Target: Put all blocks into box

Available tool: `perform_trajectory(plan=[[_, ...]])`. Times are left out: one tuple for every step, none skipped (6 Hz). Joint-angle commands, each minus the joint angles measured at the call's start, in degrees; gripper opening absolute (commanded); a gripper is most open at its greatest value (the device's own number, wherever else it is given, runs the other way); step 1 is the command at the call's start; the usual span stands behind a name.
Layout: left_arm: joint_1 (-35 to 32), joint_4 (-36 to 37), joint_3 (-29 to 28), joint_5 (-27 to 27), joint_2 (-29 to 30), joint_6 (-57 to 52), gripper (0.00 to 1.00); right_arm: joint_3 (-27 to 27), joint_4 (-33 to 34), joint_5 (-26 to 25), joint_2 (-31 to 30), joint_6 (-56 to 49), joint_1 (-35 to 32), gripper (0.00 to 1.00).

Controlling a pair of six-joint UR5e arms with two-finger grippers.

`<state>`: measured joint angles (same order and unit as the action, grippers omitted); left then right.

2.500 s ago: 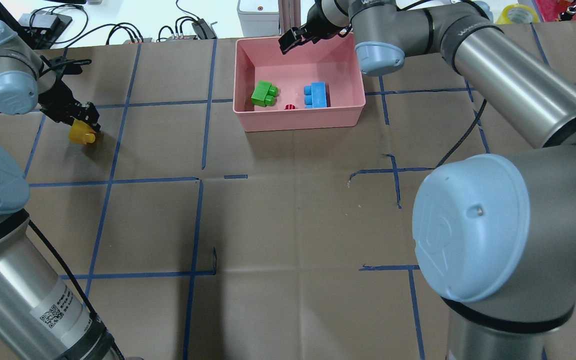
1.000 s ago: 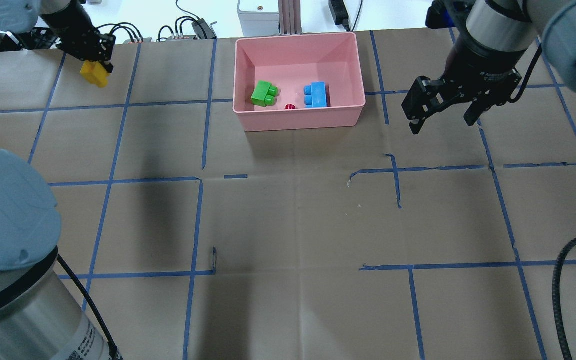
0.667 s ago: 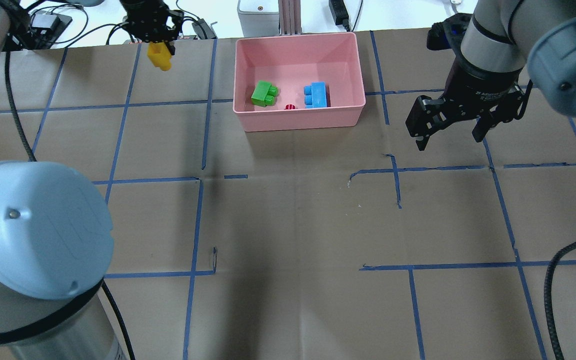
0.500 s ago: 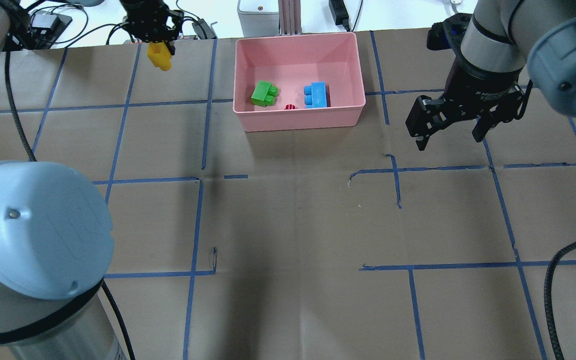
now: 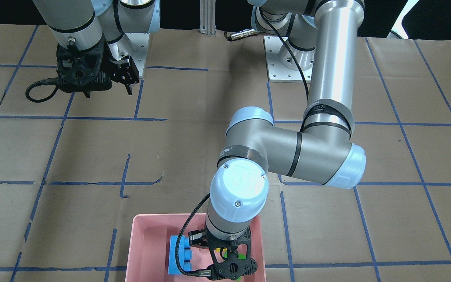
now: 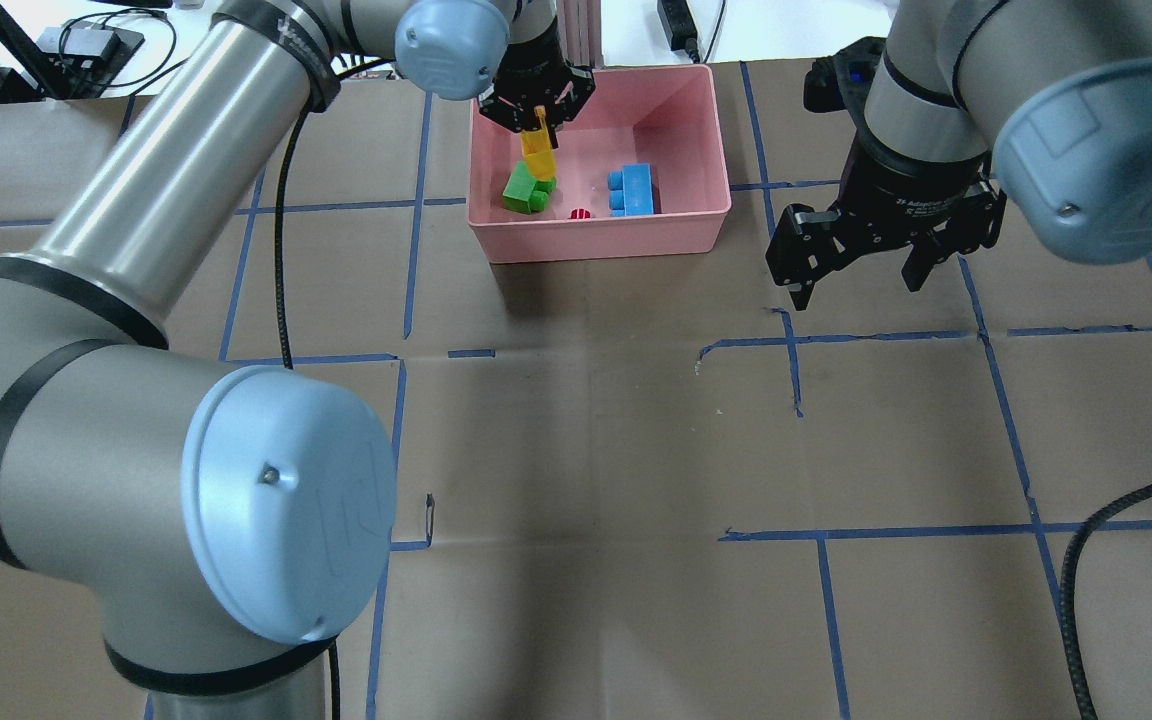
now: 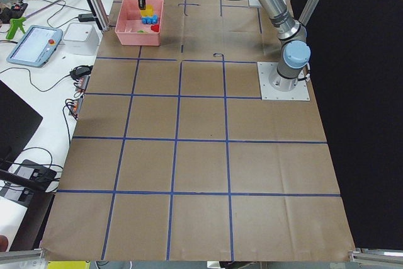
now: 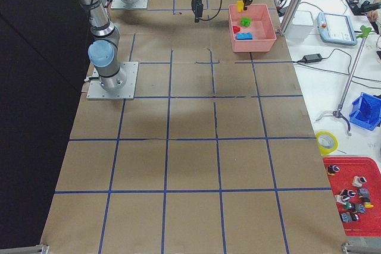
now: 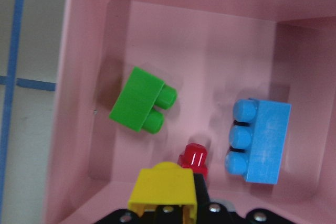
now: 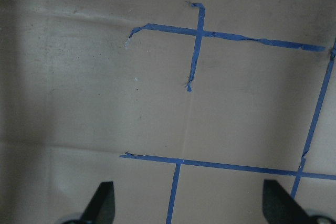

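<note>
My left gripper (image 6: 539,122) is shut on the yellow block (image 6: 537,152) and holds it above the left part of the pink box (image 6: 596,245), over the green block (image 6: 528,188). In the box lie the green block, the tiny red block (image 6: 580,213) and the light-blue block (image 6: 633,190). The left wrist view shows the yellow block (image 9: 164,188) at the bottom edge, over the box floor, with the green (image 9: 140,100), red (image 9: 194,157) and light-blue (image 9: 260,141) blocks below it. My right gripper (image 6: 854,288) is open and empty above the table, right of the box.
Brown paper with blue tape lines covers the table (image 6: 596,450). Cables and a grey device (image 6: 511,25) lie behind the box at the far edge. My left arm (image 6: 166,200) stretches diagonally across the table's left half.
My left gripper has carried the yellow block to the right, from the far edge left of the box to above the box. My right gripper has moved to the right and stays open.
</note>
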<state>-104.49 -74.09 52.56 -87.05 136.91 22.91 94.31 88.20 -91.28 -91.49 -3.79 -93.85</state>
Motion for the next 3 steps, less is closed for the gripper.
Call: perform_trajectory(plan=[[-0.37, 5.26, 0.00, -0.31, 2.48, 0.64, 0.88, 0.34, 0.04, -0.04, -0.36, -0.16, -0.02, 1.00], [-0.28, 5.18, 0.09, -0.40, 2.05, 0.56, 0.99, 0.34, 0.30, -0.13, 0.16, -0.17, -0.02, 1.00], [-0.11, 4.57, 0.00, -0.32, 0.83, 0.03, 0.99, 0.34, 0.22, -0.13, -0.35, -0.43, 0.24, 1.00]])
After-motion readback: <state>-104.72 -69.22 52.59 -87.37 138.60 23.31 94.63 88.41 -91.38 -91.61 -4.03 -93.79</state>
